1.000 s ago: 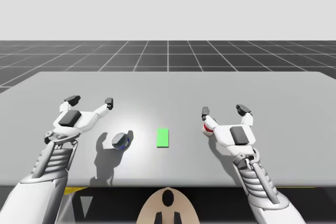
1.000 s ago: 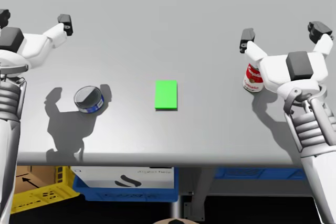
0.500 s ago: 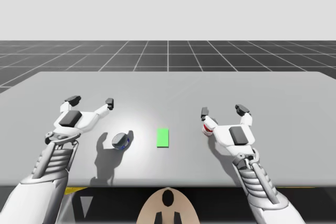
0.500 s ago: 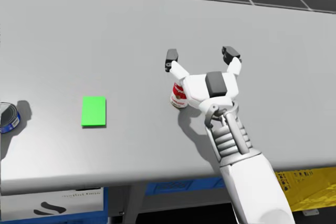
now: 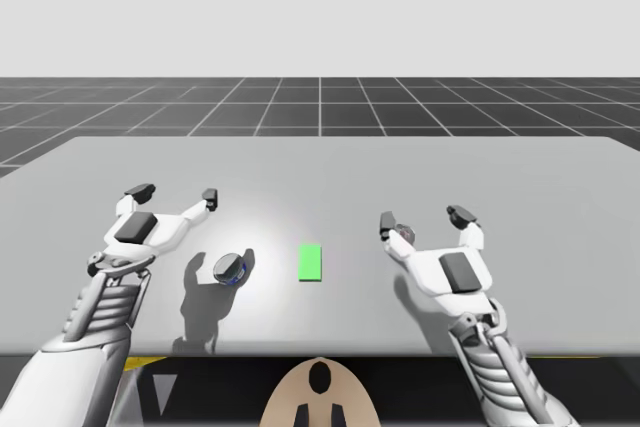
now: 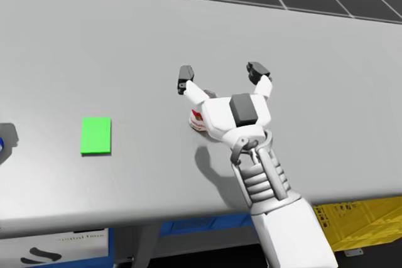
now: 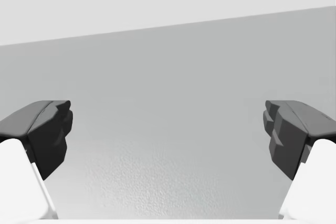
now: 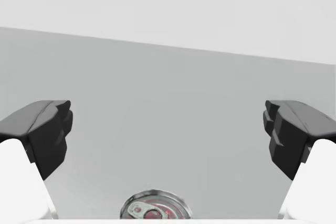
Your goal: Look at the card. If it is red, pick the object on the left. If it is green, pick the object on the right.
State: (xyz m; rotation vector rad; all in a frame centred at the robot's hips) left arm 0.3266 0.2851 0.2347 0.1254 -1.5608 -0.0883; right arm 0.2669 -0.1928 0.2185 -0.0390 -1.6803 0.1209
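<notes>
The card [image 5: 310,261] is lying flat at the middle of the table [image 5: 320,162] and it is showing green, so the thing to pick is the one on the right: the red-and-white can [image 5: 404,235].

My right gripper [image 5: 423,219] is hovering over that can with its fingers spread wide apart, touching nothing. In the right wrist view the can [image 8: 156,211] is sitting between the fingers but close in under the palm, well short of the fingertips. Its round lid with the pull tab is facing up toward the camera, so I am judging that it is standing upright with its long axis vertical. In the head view the hand is covering most of the can [image 6: 197,119], which is peeking out on the left side, nearer the left finger than the right. The coming move is turning on this offset — the gripper needs to be centring on the can before closing.

My left gripper [image 5: 174,192] is also standing open, over bare table on the far left, much further from the can than my right.

The short blue tin [image 5: 229,268] is resting left of the card — what it is holding I cannot tell. The can is looking sealed.
</notes>
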